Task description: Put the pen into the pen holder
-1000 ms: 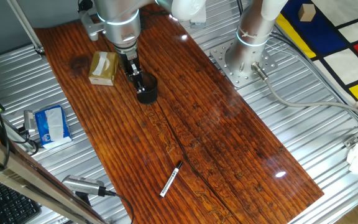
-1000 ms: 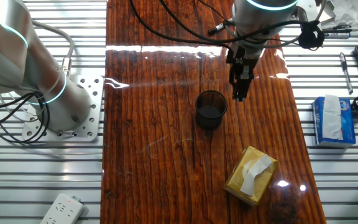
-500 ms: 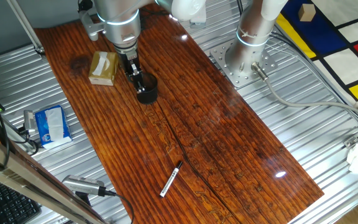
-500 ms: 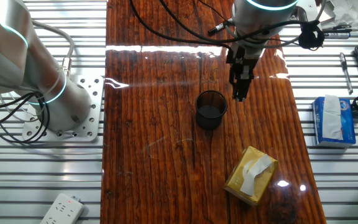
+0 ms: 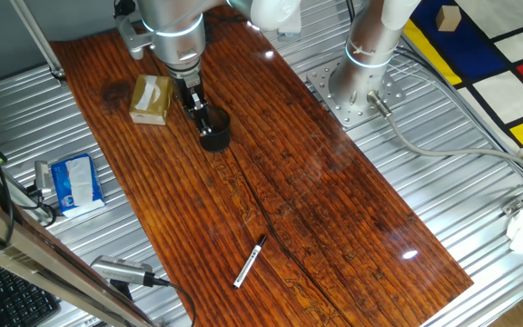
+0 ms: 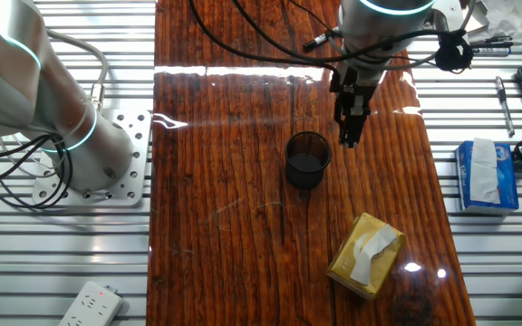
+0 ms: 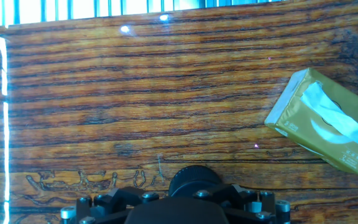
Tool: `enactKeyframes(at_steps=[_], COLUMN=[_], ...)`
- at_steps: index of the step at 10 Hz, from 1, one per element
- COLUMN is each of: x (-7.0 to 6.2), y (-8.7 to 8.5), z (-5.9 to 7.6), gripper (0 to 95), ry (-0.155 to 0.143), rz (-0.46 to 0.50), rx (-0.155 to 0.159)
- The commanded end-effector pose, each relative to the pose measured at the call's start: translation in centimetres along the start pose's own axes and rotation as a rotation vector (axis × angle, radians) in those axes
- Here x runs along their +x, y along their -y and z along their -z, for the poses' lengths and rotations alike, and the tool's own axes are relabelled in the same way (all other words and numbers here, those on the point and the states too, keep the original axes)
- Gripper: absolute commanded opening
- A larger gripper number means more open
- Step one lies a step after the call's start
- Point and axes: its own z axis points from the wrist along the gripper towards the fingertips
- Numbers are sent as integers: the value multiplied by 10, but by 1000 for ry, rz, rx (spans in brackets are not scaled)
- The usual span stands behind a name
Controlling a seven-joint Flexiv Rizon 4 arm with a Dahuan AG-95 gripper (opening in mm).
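The pen (image 5: pixel 250 261), slim and white with a black end, lies flat on the wooden table (image 5: pixel 334 182) near the front, far from the arm. It is out of the hand view. The pen holder (image 5: pixel 214 134), a short black round cup, stands upright at the far part of the table and also shows in the other fixed view (image 6: pixel 307 160). My gripper (image 5: pixel 198 116) hangs just beside the cup's rim, between the cup and the tan box (image 5: pixel 150 98). In the other fixed view the gripper (image 6: pixel 348 138) looks shut with its fingers together, holding nothing.
The tan box (image 6: pixel 365 254) also shows in the hand view (image 7: pixel 325 121). A blue tissue pack (image 5: pixel 74 182) and a grey cylindrical tool with a cable (image 5: pixel 121 271) lie off the wood at the left. The arm's base (image 5: pixel 361 82) stands on the right.
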Motion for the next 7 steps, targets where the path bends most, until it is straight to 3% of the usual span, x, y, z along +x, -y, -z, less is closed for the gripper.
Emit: enactKeyframes(at_steps=[1, 2, 7], x=[0, 0, 2], y=[0, 0, -3], z=[0, 1, 8], gripper=[0, 0, 0], ry=[-1, 16, -2], rz=[0, 147, 182], rx=[0, -2, 9])
